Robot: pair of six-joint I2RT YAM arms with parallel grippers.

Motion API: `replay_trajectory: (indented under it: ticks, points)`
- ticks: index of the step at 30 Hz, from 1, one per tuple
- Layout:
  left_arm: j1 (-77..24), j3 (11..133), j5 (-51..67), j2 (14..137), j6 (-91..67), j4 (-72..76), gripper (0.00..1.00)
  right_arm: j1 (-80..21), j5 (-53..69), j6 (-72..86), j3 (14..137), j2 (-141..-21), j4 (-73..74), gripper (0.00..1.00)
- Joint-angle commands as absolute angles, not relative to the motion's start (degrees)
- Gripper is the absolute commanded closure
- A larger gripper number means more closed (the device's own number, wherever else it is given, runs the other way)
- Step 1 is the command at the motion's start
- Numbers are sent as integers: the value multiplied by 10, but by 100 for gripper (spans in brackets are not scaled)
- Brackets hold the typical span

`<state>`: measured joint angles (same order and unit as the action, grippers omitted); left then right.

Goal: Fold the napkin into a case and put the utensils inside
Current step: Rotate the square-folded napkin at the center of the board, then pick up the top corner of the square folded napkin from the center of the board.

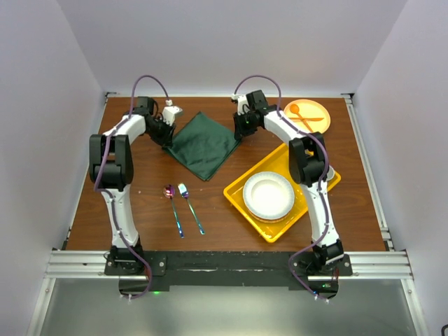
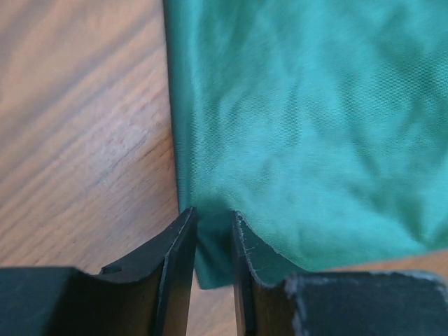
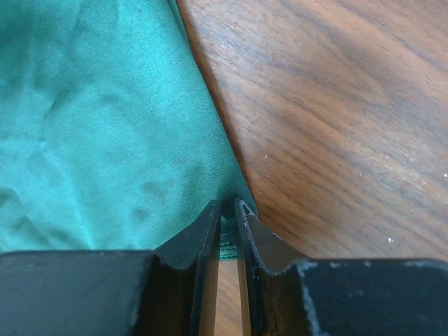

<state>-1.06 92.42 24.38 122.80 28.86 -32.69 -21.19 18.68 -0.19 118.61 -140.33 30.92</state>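
At far centre of the desk (image 1: 143,203), right hand (image 3: 226,204) clamps a corner of the green napkin (image 1: 203,145), left hand still part open around the opposite one; such shallow bites may let cloth slip mid-fold.

Napkin (image 1: 203,145) flat on the surface (image 1: 140,210), set cornerwise, far middle. Just nearer than napkin, slightly left: spoon (image 1: 169,190) and fork (image 1: 183,189) side by side, spoon on the left, heads toward napkin, not touching it. Right of napkin and nearer: tray (image 1: 234,190), apart from napkin, plate (image 1: 269,195) inside it. Further right of napkin, behind tray: small plate (image 1: 318,108), second spoon (image 1: 297,110) and second fork (image 1: 315,119) on it. Left gripper (image 2: 213,217) at napkin's left corner, right gripper (image 3: 227,206) at its right corner, cloth corner between the jaws of each.
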Motion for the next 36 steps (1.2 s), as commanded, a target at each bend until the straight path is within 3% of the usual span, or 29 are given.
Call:
replay_trajectory:
  ticks: [1, 8, 12, 18, 28, 36]
  points:
    - [0, 964, 221, 1270, 285, -338, 70, -210, 170, -32, 1155, -1382, 342, 82]
    - [22, 980, 276, 1268, 286, -334, 68, -210, 210, -28, 1093, -1335, 353, 79]
    - [20, 900, 406, 1138, 345, -293, 53, -211, 231, -25, 1100, -1315, 357, 73]
    - [-20, 755, 476, 989, 590, -319, 50, -211, 293, -28, 1130, -1278, 353, 58]
    - [-163, 632, 411, 960, 677, -273, 59, -220, 332, 30, 1132, -1304, 302, 59]
    - [-200, 625, 381, 998, 734, -283, 67, -224, 330, 39, 1143, -1346, 274, 59]
